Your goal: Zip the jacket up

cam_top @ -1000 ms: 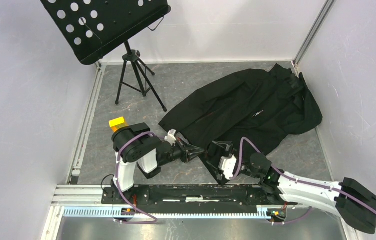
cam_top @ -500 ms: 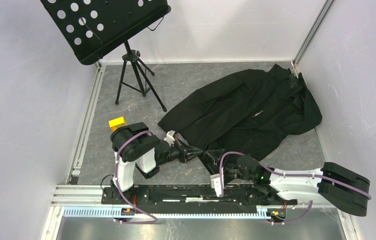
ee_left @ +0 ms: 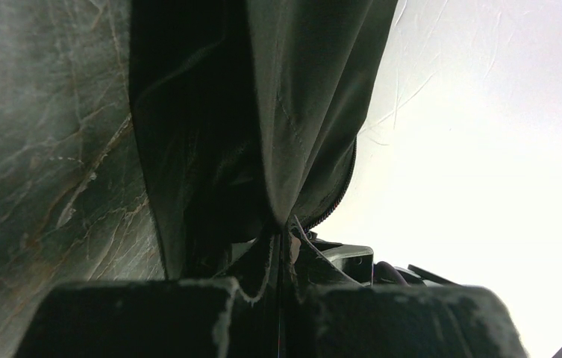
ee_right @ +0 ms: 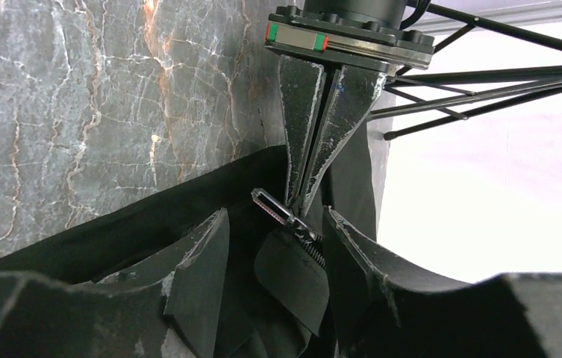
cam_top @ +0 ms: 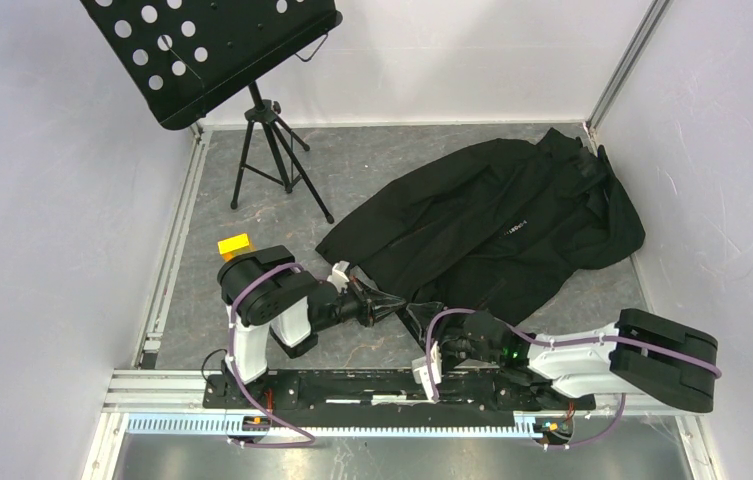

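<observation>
We see bright, even light from overhead with soft shadows. Past the left gripper point(ee_left: 281, 237) the wall point(ee_left: 486, 149) blows out white, while the gripper itself sits dark and blurred.

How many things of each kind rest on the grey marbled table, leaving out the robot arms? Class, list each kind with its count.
Black fabric jacket: 1
Black perforated music stand on a tripod: 1
Small yellow block: 1
Total: 3

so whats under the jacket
The jacket lies spread on the grey marbled table, which shows beside it. Whatever is beneath the black fabric is covered and cannot be seen.
</observation>
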Available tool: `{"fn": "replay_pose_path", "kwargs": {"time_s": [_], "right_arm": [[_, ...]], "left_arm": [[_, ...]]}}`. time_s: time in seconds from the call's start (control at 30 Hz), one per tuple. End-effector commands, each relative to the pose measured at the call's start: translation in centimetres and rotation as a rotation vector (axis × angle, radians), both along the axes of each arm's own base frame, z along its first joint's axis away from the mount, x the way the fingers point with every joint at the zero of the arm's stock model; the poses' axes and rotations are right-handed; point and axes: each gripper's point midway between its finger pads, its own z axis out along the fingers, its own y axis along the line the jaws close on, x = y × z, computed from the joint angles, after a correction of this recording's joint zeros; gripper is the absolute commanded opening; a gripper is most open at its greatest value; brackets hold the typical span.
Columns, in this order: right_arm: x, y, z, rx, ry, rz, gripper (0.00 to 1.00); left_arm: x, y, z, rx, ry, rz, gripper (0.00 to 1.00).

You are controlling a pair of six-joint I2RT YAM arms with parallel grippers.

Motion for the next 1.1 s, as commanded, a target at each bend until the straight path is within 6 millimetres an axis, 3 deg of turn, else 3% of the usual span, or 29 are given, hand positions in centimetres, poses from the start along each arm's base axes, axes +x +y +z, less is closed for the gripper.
{"fn": "replay_pose_path", "kwargs": {"time_s": [0.0, 0.57, 1.07], "right_arm": [[0.4, 1.0, 2.1, 0.057, -0.088, 0.013, 0.52], [0.5, 1.9, 2.2, 0.061, -0.140, 0.024, 0.39], [0.8, 2.2, 2.2, 0.060, -0.181, 0.018, 0.40]], "left_arm": [[-0.1, 0.1, 1.6, -0.056, 0.001, 0.002, 0.02], [-0.1, 0.2, 1.9, -0.056, -0.007, 0.007, 0.02], [-0.3, 0.3, 2.0, -0.059, -0.003, 0.007, 0.02]]}}
